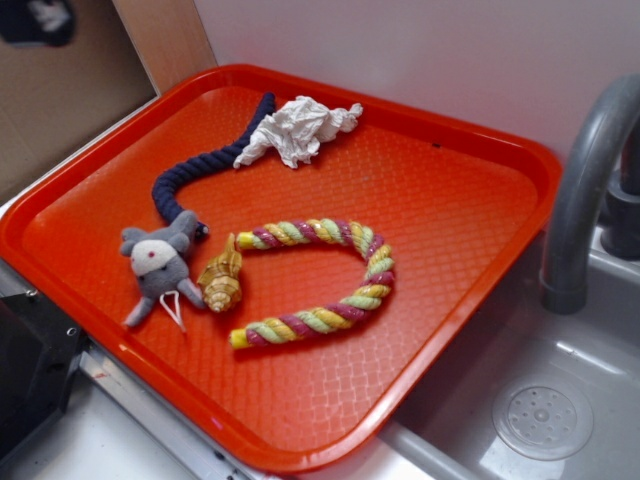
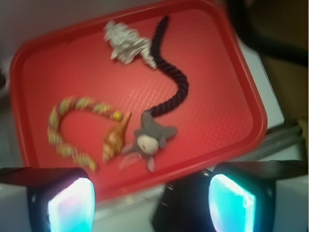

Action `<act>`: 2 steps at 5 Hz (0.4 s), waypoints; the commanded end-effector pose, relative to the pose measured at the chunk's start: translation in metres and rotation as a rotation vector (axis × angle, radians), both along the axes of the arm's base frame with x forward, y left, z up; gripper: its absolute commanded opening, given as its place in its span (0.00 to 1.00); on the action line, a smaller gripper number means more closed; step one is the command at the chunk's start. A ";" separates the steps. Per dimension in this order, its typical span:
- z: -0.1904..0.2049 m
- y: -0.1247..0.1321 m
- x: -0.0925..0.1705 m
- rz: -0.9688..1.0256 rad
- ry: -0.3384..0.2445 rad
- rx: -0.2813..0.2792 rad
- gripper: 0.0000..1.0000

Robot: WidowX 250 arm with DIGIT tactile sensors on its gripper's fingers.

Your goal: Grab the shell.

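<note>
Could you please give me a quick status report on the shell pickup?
Gripper open, high above tray, holding nothing. Small golden-tan ridged spiral shell untouched on orange plastic tray. Grey plush mouse and multicoloured twisted rope crowd either side.

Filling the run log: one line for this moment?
gripper: open, above tray edge | golden-tan ridged spiral shell: ungrasped, on red plastic tray, between grey plush mouse and multicoloured rope

Shell (image 1: 221,281) on tray (image 1: 440,230), between plush mouse (image 1: 158,265) and looped rope (image 1: 325,283) (touching both), tissue (image 1: 297,130) behind.
</note>
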State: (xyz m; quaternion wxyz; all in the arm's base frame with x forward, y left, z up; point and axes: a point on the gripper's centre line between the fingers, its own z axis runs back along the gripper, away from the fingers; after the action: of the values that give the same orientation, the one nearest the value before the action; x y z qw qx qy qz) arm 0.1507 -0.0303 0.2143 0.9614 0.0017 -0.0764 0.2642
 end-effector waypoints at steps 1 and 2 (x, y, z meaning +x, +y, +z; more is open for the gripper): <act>-0.047 -0.017 0.025 0.206 -0.081 0.002 1.00; -0.071 -0.029 0.028 0.186 -0.091 -0.022 1.00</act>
State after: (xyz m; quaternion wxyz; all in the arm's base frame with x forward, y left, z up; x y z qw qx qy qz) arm 0.1755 -0.0613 0.1346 0.9313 -0.0037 -0.1067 0.3482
